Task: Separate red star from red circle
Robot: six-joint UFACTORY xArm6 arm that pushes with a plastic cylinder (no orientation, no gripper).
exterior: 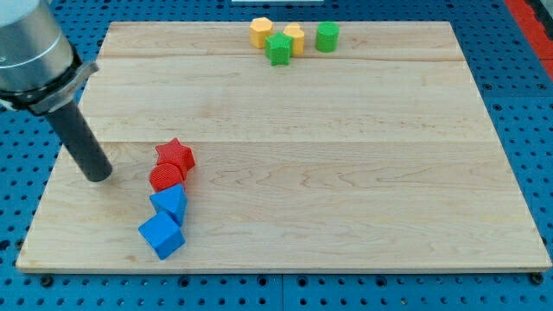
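The red star (175,155) lies at the board's left centre, touching the red circle (166,177) just below it. My tip (98,175) rests on the board to the view's left of both, about level with the red circle and apart from it. The dark rod rises from the tip toward the view's upper left.
A blue triangle (170,204) touches the red circle from below, and a blue cube (162,235) sits under that. At the view's top are a yellow hexagon (261,32), a green star (278,49), a yellow block (295,38) and a green cylinder (327,36). The wooden board (346,173) ends near the blue cube.
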